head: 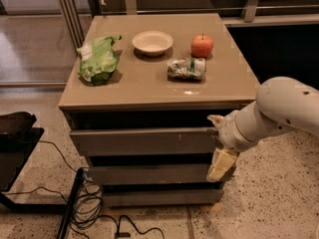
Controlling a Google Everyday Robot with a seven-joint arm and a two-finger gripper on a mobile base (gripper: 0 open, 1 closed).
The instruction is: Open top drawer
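Countertop (144,91): green bag (98,59) by left edge, white bowl (152,42) back centre, apple (202,45) back right, crumpled packet (186,68) just in front of it. Cables (92,209) on floor below the front-left corner. My gripper (216,146) is at the front-right corner.

We see our white arm (284,108) reach in from the right, its gripper (218,143) pointing left at mid-frame, jaws spread apart one above the other.

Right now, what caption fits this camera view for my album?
Robot's gripper at the right end of the top drawer.
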